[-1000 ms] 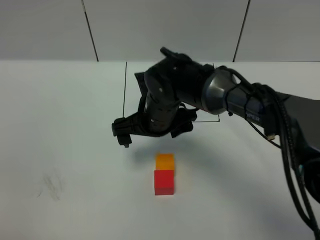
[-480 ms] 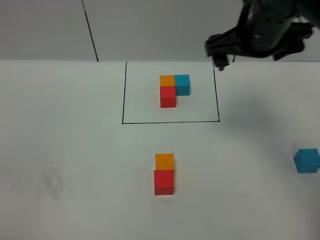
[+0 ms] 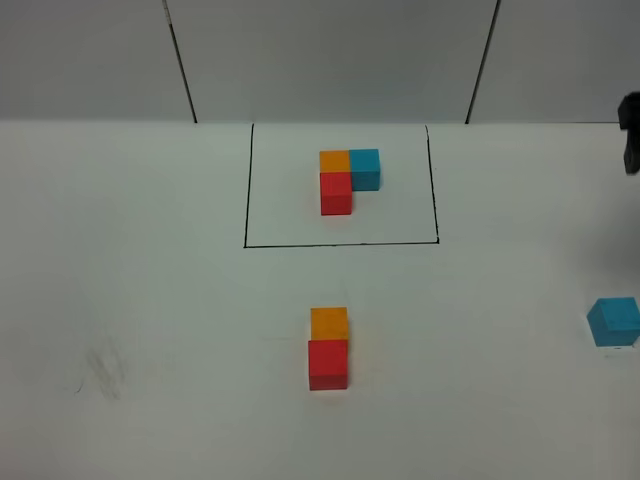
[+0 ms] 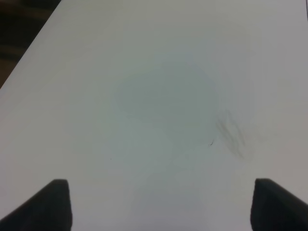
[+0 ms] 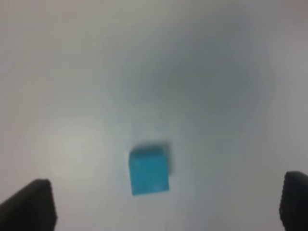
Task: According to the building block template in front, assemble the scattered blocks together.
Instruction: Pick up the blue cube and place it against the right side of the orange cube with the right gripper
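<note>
The building block template (image 3: 345, 180), a joined orange, blue and red L, sits inside a thin black rectangle at the back centre. Of the scattered blocks, the orange cube (image 3: 329, 322) touches the red cube (image 3: 328, 363) at the table's front centre, orange behind red. The light blue cube (image 3: 612, 321) lies alone at the far right. It also shows in the right wrist view (image 5: 149, 172), below my right gripper (image 5: 166, 207), which is open and empty, well above the table. My left gripper (image 4: 159, 207) is open and empty over bare table.
A dark piece of the right arm (image 3: 630, 140) shows at the right edge of the exterior view. Faint grey smudges (image 3: 100, 370) mark the white table (image 3: 150, 250) at the front left. A grey panelled wall (image 3: 330, 60) stands behind the table.
The right arm has swung from above the table's middle to the far right and up, almost out of the exterior view, uncovering the template and the blue cube. The cubes have not moved.
</note>
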